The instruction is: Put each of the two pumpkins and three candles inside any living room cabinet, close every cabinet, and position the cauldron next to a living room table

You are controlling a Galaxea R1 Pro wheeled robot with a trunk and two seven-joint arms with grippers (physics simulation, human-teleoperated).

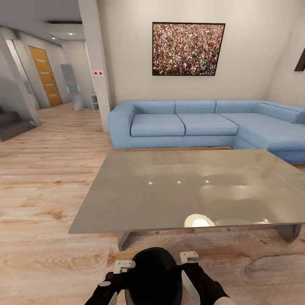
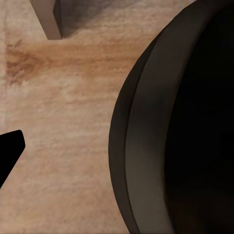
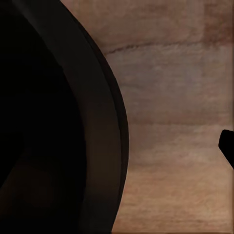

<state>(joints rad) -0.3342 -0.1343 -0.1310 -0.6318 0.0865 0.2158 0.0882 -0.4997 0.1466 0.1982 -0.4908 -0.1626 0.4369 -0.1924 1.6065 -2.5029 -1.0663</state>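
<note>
In the head view, the black cauldron (image 1: 153,277) is seen between the left gripper (image 1: 113,281) and right gripper (image 1: 195,275), just before the glass table (image 1: 140,199) and blue sofa (image 1: 186,125). In the wrist views, the cauldron's rim (image 2: 146,146) is seen above the wood floor (image 3: 175,97); whether the jaws clamp it cannot be told.

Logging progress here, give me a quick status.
Both arms flank the black cauldron, jaw state unclear. Cauldron close in front of the glass table. Blue sofa beyond.
</note>
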